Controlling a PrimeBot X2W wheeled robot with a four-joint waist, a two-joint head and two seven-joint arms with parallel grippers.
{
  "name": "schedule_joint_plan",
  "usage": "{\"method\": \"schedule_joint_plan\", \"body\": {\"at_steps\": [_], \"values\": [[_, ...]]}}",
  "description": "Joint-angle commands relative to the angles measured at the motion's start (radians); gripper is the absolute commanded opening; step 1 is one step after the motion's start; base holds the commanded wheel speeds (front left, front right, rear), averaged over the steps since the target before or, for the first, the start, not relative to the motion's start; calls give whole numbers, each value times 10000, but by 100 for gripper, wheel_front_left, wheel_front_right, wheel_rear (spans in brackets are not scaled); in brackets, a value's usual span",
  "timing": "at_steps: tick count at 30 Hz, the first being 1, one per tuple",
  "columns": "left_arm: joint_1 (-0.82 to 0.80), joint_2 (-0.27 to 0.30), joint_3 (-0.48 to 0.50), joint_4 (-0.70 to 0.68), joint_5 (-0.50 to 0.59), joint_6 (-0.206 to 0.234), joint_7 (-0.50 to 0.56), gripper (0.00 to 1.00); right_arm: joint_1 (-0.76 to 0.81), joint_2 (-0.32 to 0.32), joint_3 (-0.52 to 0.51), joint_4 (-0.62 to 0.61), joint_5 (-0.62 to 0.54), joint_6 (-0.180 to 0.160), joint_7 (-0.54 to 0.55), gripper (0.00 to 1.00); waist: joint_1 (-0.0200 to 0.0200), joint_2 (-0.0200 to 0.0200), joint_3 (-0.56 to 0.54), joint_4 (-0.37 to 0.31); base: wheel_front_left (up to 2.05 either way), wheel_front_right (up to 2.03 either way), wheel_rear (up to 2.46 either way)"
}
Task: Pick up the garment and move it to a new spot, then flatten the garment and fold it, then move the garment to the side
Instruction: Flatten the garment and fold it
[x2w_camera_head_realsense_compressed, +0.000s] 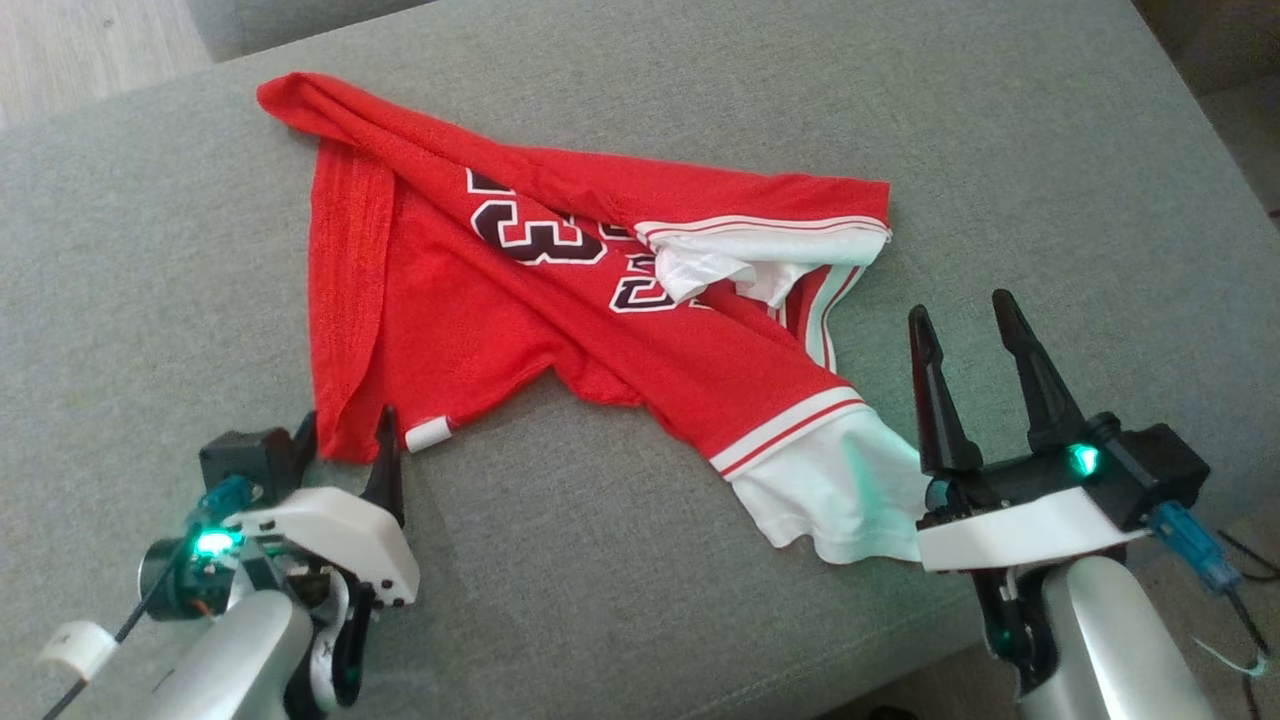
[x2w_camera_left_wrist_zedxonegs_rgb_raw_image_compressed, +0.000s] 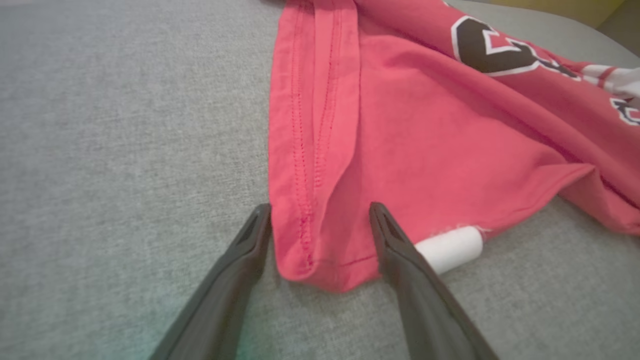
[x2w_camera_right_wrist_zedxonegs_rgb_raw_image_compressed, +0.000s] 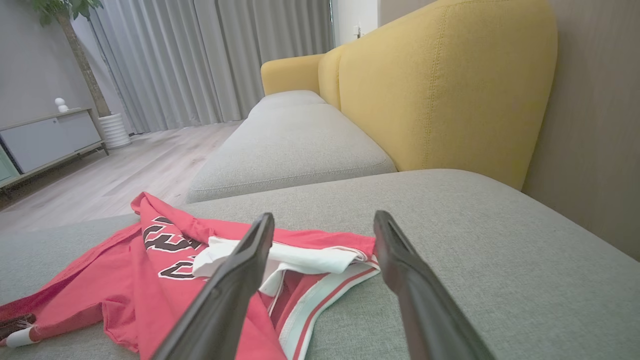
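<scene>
The grey sofa seat (x2w_camera_head_realsense_compressed: 1010, 140) carries everything, and in the right wrist view a yellow backrest (x2w_camera_right_wrist_zedxonegs_rgb_raw_image_compressed: 440, 90) rises behind it at the upper right. The garment (x2w_camera_head_realsense_compressed: 560, 330), a red jersey with white and red striped trim, lies crumpled across the middle of the seat. Its long axis runs on a diagonal in the head view, from a bunched red point at the upper left down to a white panel at the lower right. Dark digits outlined in white sit near its centre. One reads as a 3; the others are folded over and cannot be read.

The right claw (x2w_camera_head_realsense_compressed: 960, 308) stands at the lower right with its fingers spread wide and nothing between them, just beside the white panel. The left claw (x2w_camera_head_realsense_compressed: 345, 432), at the lower left, is equally wide apart. Its fingers straddle the garment's stitched red hem corner without closing on it. A small white tag (x2w_camera_left_wrist_zedxonegs_rgb_raw_image_compressed: 450, 247) pokes out from the hem next to one finger.
</scene>
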Motion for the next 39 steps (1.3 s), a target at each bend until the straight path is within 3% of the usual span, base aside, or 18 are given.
{"method": "schedule_joint_plan", "body": {"at_steps": [1, 2, 3, 7, 12, 21, 26, 27, 28, 29, 39], "values": [[10, 303, 224, 33, -48, 52, 202, 97, -7, -29, 232, -297, 88, 77, -109, 100, 1, 0, 1, -9, 0, 0, 0], [-5, 300, 232, 89, -83, 39, 236, 40, -17, -29, 241, -295, 91, 77, -109, 100, 1, 0, 5, -15, 0, 0, 0], [-22, 282, 223, 113, -158, -69, 272, 0, -26, -29, 243, -293, 92, 77, -109, 100, 1, 0, 15, -14, 0, 0, 0], [-28, 275, 177, 190, -291, -351, 295, 0, -13, -29, 206, -284, 82, 77, -109, 100, 1, 0, 5, 30, 0, 0, 0], [289, 269, 351, -225, -477, -348, -2, 0, 160, -29, 64, -303, 27, 77, -109, 100, 1, 0, -106, 279, 0, 0, 0], [2256, 881, 1441, -2458, -1054, 590, -710, 0, 348, -30, -143, -334, -238, 77, -109, 100, 1, 0, -310, 1237, 0, 0, 0], [2875, 883, 1466, -3027, -1287, 712, -680, 0, 283, -90, -53, -315, -343, 77, -109, 100, 1, 0, -319, 1725, 0, 0, 0], [2902, 803, 1465, -3065, -1337, 711, -709, 13, 257, -102, -52, -309, -351, 77, -109, 100, 1, 0, -325, 1794, 0, 0, 0], [2930, 740, 1470, -3076, -1367, 720, -751, 64, 237, -105, -42, -299, -354, 77, -109, 100, 1, 0, -340, 1836, 0, 0, 0], [2963, 719, 1452, -3065, -1358, 735, -775, 100, 221, -113, -18, -288, -358, 77, -109, 100, 1, 0, -351, 1861, 0, 0, 0], [3181, 676, 2233, -3235, -968, 878, -2460, 100, 343, -191, -258, -420, -403, 77, -109, 100, 1, 0, -599, 1765, 0, 0, 0]]}}
